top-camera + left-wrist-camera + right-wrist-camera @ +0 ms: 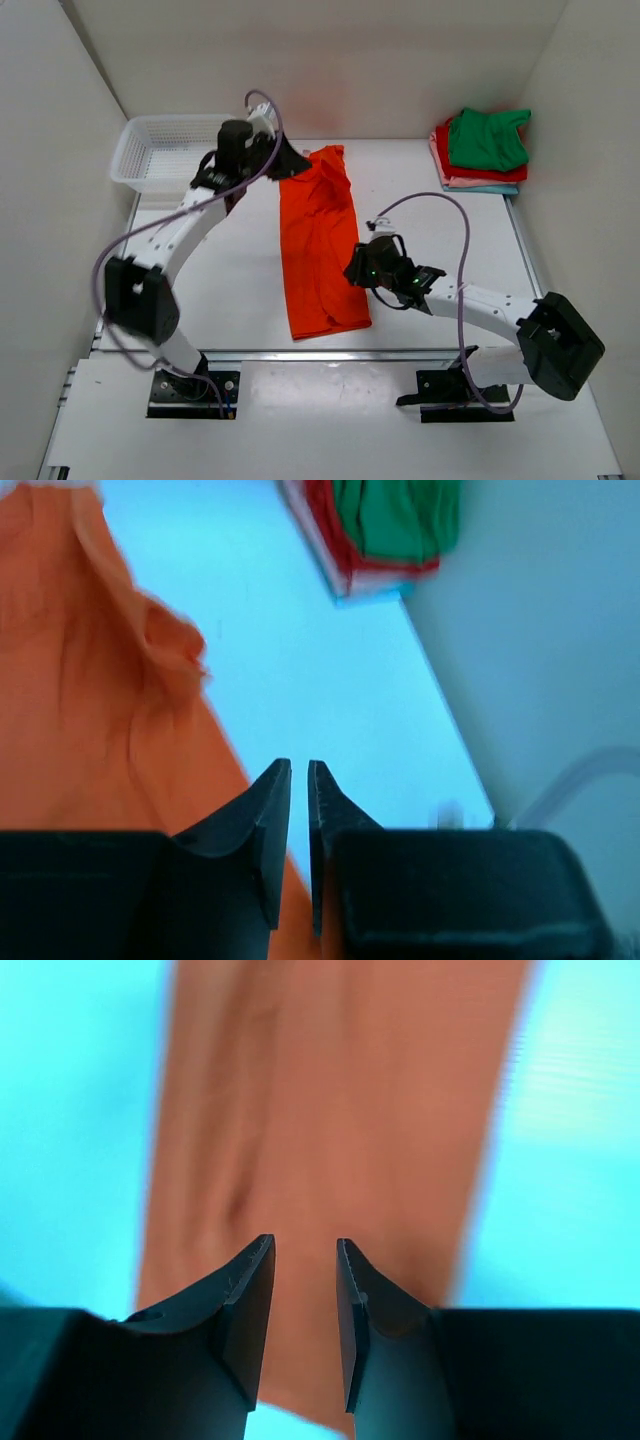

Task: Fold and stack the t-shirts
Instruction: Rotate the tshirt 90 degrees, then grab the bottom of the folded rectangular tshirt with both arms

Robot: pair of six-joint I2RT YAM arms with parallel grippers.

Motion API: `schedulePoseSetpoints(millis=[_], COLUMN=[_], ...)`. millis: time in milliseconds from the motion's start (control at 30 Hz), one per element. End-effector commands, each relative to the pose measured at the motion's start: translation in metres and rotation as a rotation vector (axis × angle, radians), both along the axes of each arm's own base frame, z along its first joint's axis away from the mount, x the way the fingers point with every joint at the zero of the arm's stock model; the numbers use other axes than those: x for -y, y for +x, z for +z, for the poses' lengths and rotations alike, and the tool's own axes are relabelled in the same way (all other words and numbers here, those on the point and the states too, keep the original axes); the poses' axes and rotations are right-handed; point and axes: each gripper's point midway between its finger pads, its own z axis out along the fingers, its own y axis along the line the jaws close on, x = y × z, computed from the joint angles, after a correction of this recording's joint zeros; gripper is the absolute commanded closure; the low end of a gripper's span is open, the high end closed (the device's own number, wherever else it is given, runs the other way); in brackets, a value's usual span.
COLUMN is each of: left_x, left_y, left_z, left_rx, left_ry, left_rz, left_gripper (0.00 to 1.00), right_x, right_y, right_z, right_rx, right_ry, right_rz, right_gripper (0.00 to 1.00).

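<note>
The bright orange t-shirt point(320, 240) lies on the table as a long narrow strip running front to back; it also shows in the left wrist view point(90, 710) and the right wrist view point(330, 1110). My left gripper point(292, 165) point(299, 763) hovers at the shirt's far left corner, jaws nearly shut with a thin gap and nothing between them. My right gripper point(356, 268) point(305, 1240) is partly open and empty, just above the shirt's right edge near the front. A stack of folded t-shirts point(483, 150) point(385, 530), green on top of red, pink and light blue, sits at the back right.
A white mesh basket point(160, 150) stands at the back left, beside my left arm. White walls enclose the table on the left, back and right. The table's front edge runs just below the shirt's near end.
</note>
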Motion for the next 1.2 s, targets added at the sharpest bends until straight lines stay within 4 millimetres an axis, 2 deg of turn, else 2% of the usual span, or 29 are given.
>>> schedulePoseSetpoints(millis=[0, 33, 67, 100, 133, 233, 267, 300, 333, 367, 400, 433, 467, 500, 567, 600, 633, 667, 700, 733, 800, 867, 900, 1100, 1167], left_x=[-0.043, -0.059, -0.069, -0.081, -0.095, -0.119, -0.117, -0.112, -0.102, -0.100, -0.091, -0.086, -0.089, -0.082, -0.084, -0.082, -0.083, -0.087, -0.088, -0.088, -0.092, -0.089, -0.087, -0.054, -0.051], left_y=[-0.064, -0.081, -0.086, -0.094, -0.094, -0.093, -0.098, -0.104, -0.118, -0.131, -0.141, -0.160, -0.184, -0.195, -0.241, -0.248, -0.262, -0.272, -0.279, -0.279, -0.288, -0.292, -0.294, -0.317, -0.321], left_z=[-0.081, -0.115, -0.119, -0.140, -0.154, -0.185, -0.186, -0.182, -0.180, -0.188, -0.181, -0.185, -0.206, -0.197, -0.225, -0.216, -0.216, -0.225, -0.222, -0.214, -0.221, -0.223, -0.226, -0.240, -0.248], left_rx=[-0.117, -0.192, -0.192, -0.220, -0.244, -0.370, -0.387, -0.386, -0.374, -0.381, -0.348, -0.351, -0.406, -0.387, -0.447, -0.417, -0.414, -0.434, -0.424, -0.396, -0.402, -0.411, -0.415, -0.449, -0.479], left_ry=[0.131, 0.160, 0.174, 0.183, 0.187, 0.252, 0.270, 0.287, 0.308, 0.326, 0.337, 0.341, 0.358, 0.322, 0.340, 0.309, 0.280, 0.276, 0.250, 0.224, 0.233, 0.211, 0.204, 0.241, 0.281], left_rz=[0.113, 0.145, 0.188, 0.212, 0.238, 0.269, 0.251, 0.223, 0.193, 0.179, 0.166, 0.154, 0.136, 0.114, 0.082, 0.085, 0.090, 0.099, 0.094, 0.103, 0.099, 0.083, 0.079, -0.027, -0.037], left_gripper=[0.76, 0.80, 0.82, 0.83, 0.83, 0.84, 0.84, 0.77, 0.67, 0.63, 0.60, 0.61, 0.60, 0.59, 0.56, 0.54, 0.53, 0.52, 0.50, 0.48, 0.48, 0.50, 0.48, 0.51, 0.50], right_x=[0.057, 0.060, 0.062, 0.061, 0.063, 0.060, 0.060, 0.062, 0.062, 0.062, 0.066, 0.069, 0.069, 0.070, 0.070, 0.067, 0.067, 0.067, 0.061, 0.060, 0.058, 0.060, 0.059, 0.049, 0.046], right_y=[-0.009, -0.013, -0.015, -0.020, -0.024, -0.034, -0.039, -0.040, -0.045, -0.045, -0.044, -0.047, -0.049, -0.049, -0.056, -0.063, -0.070, -0.076, -0.077, -0.083, -0.092, -0.092, -0.092, -0.097, -0.100], right_z=[-0.034, -0.030, -0.031, -0.028, -0.027, -0.024, -0.026, -0.027, -0.030, -0.029, -0.031, -0.037, -0.036, -0.037, -0.040, -0.043, -0.050, -0.054, -0.050, -0.055, -0.062, -0.064, -0.064, -0.067, -0.066], right_rx=[-0.080, -0.074, -0.073, -0.060, -0.067, -0.084, -0.101, -0.103, -0.108, -0.105, -0.106, -0.125, -0.136, -0.144, -0.157, -0.175, -0.194, -0.204, -0.204, -0.215, -0.244, -0.255, -0.260, -0.292, -0.298], right_ry=[-0.125, -0.096, -0.096, -0.074, -0.052, -0.031, -0.043, -0.063, -0.070, -0.060, -0.038, -0.025, -0.015, -0.016, -0.038, -0.037, -0.034, -0.026, 0.020, 0.033, 0.057, 0.061, 0.057, 0.035, 0.033], right_rz=[-0.114, -0.115, -0.110, -0.106, -0.105, -0.081, -0.070, -0.081, -0.075, -0.076, -0.093, -0.096, -0.093, -0.095, -0.072, -0.051, -0.045, -0.027, -0.018, -0.014, 0.003, -0.006, -0.006, 0.027, 0.037], right_gripper=[0.71, 0.71, 0.71, 0.71, 0.71, 0.71, 0.71, 0.71, 0.70, 0.70, 0.70, 0.70, 0.70, 0.70, 0.66, 0.64, 0.63, 0.62, 0.61, 0.61, 0.61, 0.60, 0.59, 0.57, 0.56])
